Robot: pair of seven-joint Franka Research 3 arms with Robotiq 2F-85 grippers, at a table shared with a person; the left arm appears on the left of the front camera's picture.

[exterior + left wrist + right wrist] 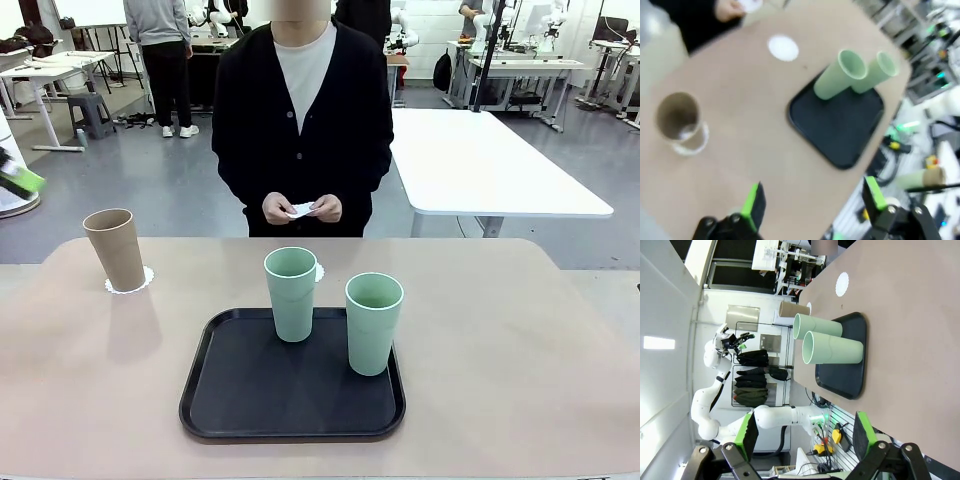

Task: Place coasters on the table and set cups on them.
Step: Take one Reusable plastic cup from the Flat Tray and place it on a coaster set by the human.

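Note:
A tan cup [116, 248] stands upright on a white coaster [130, 282] at the table's [520, 340] far left. Two mint green cups [291, 293] [373, 322] stand on a black tray [290, 395]. A second coaster [318, 272] lies bare on the table just behind the tray. The person's hands hold another coaster [302, 210] at the far edge. My left gripper [812, 200] hangs open high over the table's left side, to the left of the tan cup [677, 117]. My right gripper [805, 435] is open too, well away from the mint cups [832, 350], with nothing between its fingers.
The person stands at the far edge, opposite the tray. A white rectangular table [480, 165] stands behind on the right. Bare tabletop lies to the right of the tray [842, 375] and along the near edge.

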